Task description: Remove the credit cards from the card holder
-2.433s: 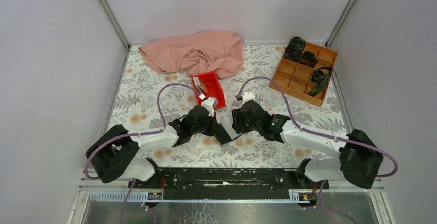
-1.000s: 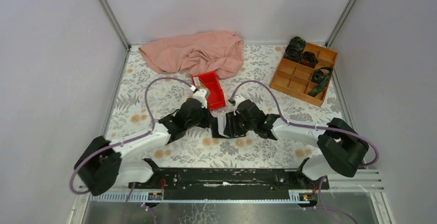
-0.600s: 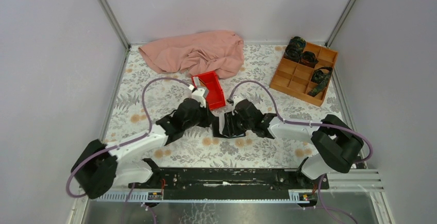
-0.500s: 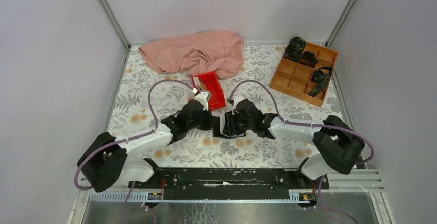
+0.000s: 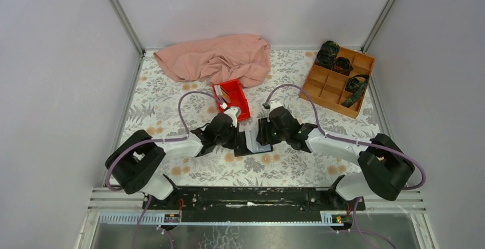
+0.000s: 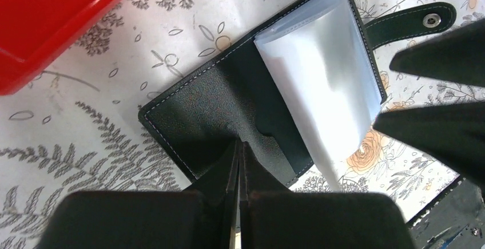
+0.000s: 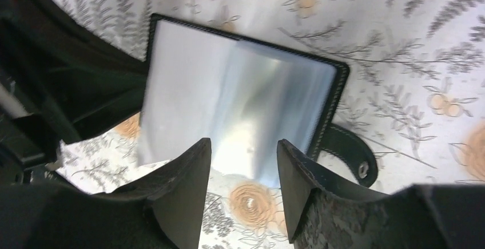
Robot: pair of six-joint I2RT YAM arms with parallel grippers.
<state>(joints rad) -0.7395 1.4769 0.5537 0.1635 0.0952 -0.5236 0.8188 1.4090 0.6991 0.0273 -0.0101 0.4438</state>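
The card holder (image 5: pixel 246 147) lies open on the table between both grippers, black with a snap strap (image 6: pixel 409 22). Its cloudy white plastic sleeve (image 6: pixel 320 77) fans out over the right panel; no separate credit cards are distinguishable in it. My left gripper (image 6: pixel 239 144) is shut, its tips resting on the holder's black left panel (image 6: pixel 211 111). My right gripper (image 7: pixel 243 146) is open just above the sleeve's (image 7: pixel 240 103) near edge, nothing between its fingers. From above, the left gripper (image 5: pixel 234 138) and right gripper (image 5: pixel 260 138) flank the holder.
A red tray (image 5: pixel 233 99) stands just behind the holder, with something pale lying in it. A pink cloth (image 5: pixel 216 58) is heaped at the back. A wooden compartment box (image 5: pixel 337 78) with dark items sits at the back right.
My left gripper has lowered onto the holder's left panel. The right gripper has shifted slightly right, and the pale sleeve now shows between the two.
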